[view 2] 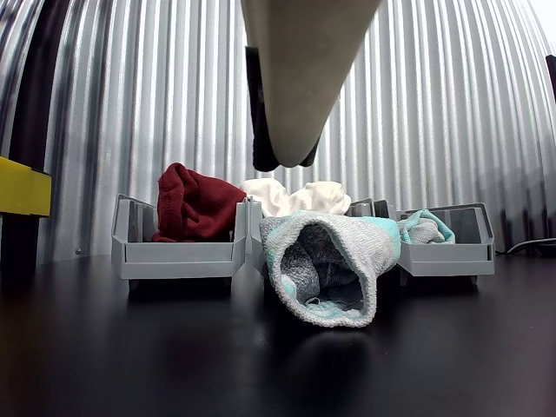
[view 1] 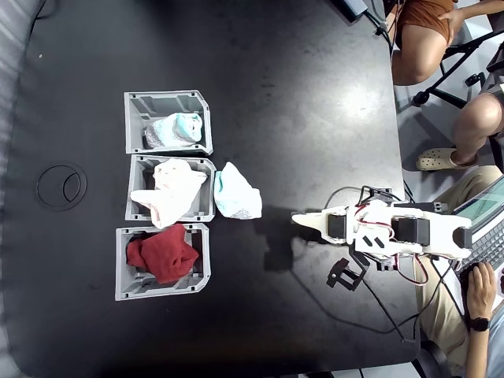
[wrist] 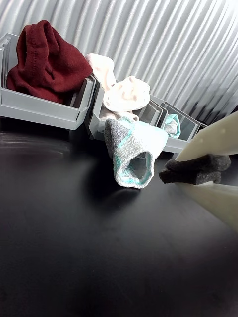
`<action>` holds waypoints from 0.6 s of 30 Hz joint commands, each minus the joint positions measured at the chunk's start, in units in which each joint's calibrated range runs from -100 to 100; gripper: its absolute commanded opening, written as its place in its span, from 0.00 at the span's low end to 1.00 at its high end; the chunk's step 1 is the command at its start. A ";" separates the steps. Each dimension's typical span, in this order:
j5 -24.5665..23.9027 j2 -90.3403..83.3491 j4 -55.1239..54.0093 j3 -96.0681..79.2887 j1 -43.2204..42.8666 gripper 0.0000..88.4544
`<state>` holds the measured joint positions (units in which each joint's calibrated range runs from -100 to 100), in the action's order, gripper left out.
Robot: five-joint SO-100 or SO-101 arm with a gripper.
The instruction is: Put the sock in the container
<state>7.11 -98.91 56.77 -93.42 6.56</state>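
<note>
The sock (view 1: pixel 236 193), white with mint patches, lies on the black table just right of the middle bin in the fixed view. Its open cuff faces the cameras in the wrist view (wrist: pixel 136 151) and the other view (view 2: pixel 330 269). The container (view 1: pixel 130 122) is the top grey bin in the fixed view and holds mint-and-grey fabric; it is also visible behind the sock (wrist: pixel 181 144) (view 2: pixel 452 256). My gripper (view 1: pixel 299 218) (wrist: pixel 173 173) (view 2: pixel 282 156) hovers to the right of the sock, apart from it. It is shut with only its black foam pad between the tips.
The middle bin (view 1: pixel 134 211) holds a cream-white cloth and the bottom bin (view 1: pixel 122 287) a dark red cloth. People sit along the table's right edge (view 1: pixel 405 197), one with a hand (view 1: pixel 480 287) near a keyboard. Cables trail by the arm's base.
</note>
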 commanded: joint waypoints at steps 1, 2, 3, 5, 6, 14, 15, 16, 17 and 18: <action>0.07 -0.42 -9.55 3.43 -1.72 0.02; 0.07 -0.42 -9.55 3.43 -1.72 0.02; 0.07 -0.42 -9.55 3.43 -1.72 0.02; 0.07 -0.42 -9.55 3.52 -1.72 0.02; 0.07 -0.42 -9.55 3.52 -1.72 0.02; 0.13 -0.42 -9.55 3.52 -1.72 0.02; 0.13 -0.42 -9.55 3.52 -1.72 0.02; 0.13 -0.42 -9.55 3.61 -1.72 0.02; 0.13 -0.42 -9.55 3.70 -1.64 0.02; 0.13 -0.42 -9.55 3.79 -1.64 0.02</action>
<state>7.11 -98.91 48.44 -92.79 5.29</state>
